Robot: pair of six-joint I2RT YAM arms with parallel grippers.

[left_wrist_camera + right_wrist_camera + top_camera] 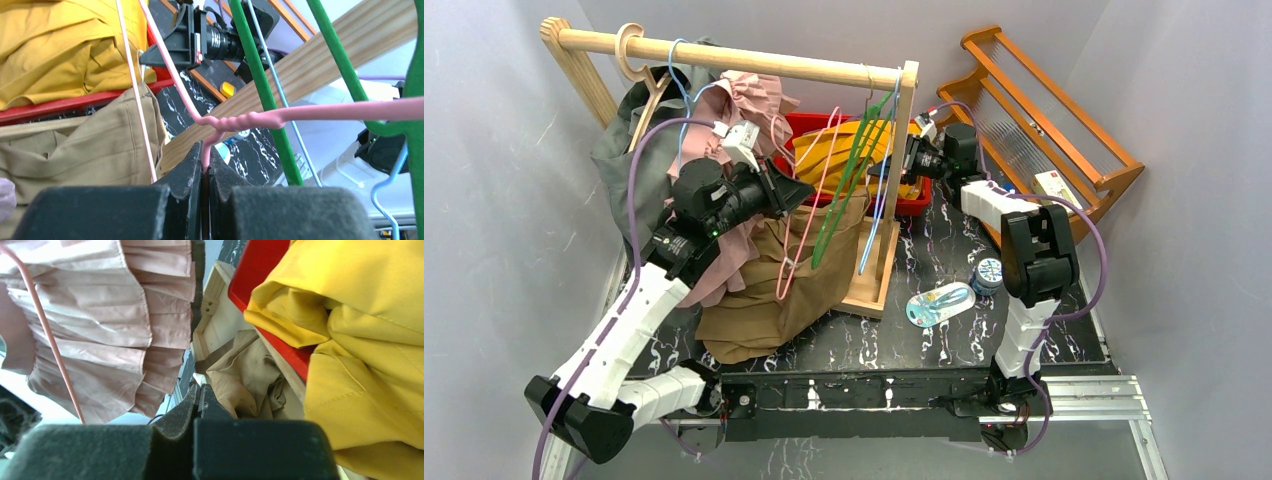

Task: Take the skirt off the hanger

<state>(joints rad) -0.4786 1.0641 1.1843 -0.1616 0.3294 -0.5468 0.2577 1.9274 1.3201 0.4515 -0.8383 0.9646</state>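
Left gripper (205, 152) clamps the pink hanger (260, 119) at its neck; right gripper (198, 392) closed, empty. The skirt (100, 315) hangs just behind the pink hanger. Hold it steady; open your right jaws and draw the fabric off.

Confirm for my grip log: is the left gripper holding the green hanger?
No, the left gripper pinches the pink hanger by its wire.

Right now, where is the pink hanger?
The pink hanger is left of centre in the top view, below the rail, just left of the green hanger. The left gripper is shut on its neck.
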